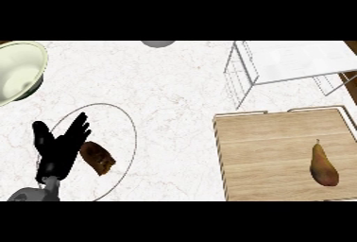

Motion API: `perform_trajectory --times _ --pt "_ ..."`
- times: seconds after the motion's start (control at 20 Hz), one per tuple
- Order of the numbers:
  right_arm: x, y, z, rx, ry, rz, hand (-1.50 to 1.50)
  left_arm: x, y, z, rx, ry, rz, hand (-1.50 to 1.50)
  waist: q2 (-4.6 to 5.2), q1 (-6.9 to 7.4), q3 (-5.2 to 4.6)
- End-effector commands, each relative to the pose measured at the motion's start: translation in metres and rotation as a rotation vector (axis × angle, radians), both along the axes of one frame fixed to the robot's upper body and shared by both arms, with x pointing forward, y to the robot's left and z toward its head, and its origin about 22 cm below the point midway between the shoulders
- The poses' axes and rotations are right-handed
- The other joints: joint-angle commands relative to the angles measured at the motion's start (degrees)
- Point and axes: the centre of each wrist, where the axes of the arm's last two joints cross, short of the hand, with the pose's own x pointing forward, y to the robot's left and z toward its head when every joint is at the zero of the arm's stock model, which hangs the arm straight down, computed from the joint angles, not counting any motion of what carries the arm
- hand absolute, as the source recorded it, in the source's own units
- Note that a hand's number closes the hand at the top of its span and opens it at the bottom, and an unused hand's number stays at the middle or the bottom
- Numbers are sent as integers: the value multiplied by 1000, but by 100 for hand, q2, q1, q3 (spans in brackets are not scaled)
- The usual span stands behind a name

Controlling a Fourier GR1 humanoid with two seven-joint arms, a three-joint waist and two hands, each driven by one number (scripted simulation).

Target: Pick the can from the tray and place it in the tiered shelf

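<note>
The left hand (61, 146) is resting at the lower left of the view, fingers straight, spread and pointing up, holding nothing. It is lying across the left rim of a clear round plate (134, 142), and a brown piece of food (97, 158) is sitting on that plate just beside the fingers. Farther off, a pale bowl (17, 71) is standing at the upper left corner of the table (174, 94), and a small grey object (159, 43) is showing at the top edge, too cut off to identify. A wide stretch of bare marble is separating the plate from the wooden tray (272, 156) at the right. The wire tiered shelf (300, 61) is standing just past the tray's far edge, its white top panel tilting across the upper right. What is lying in the tray is a pear (323, 165), near the right side, on its flank. Its long axis is running nearly from near to far, with the thin stem pointing toward the shelf and the fat end facing the robot.
</note>
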Motion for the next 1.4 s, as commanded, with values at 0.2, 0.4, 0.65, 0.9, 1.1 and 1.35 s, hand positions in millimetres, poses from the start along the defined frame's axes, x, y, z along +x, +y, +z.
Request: perform_trajectory --times 0.2,0.4,0.65,0.9,1.1,1.35 --pt "-5 28 72 -93 160 254 -150 -2 4 -11 3 34 25 0 -42 -91 -15" --pt "-4 58 91 -179 258 291 -150 0 -4 -1 7 24 23 0 -44 -51 -13" --pt "-1 110 106 -271 295 154 -150 -2 -1 -3 6 21 -8 0 -13 92 -14" --pt "6 156 100 -325 310 56 -150 22 -7 2 -7 17 -18 0 17 132 -12" --pt "17 185 89 -413 357 -11 -150 0 -7 -18 -14 -8 -31 0 32 232 -14" --pt "43 197 69 -467 446 -7 -150 8 -27 -13 0 12 -31 0 35 213 -6"
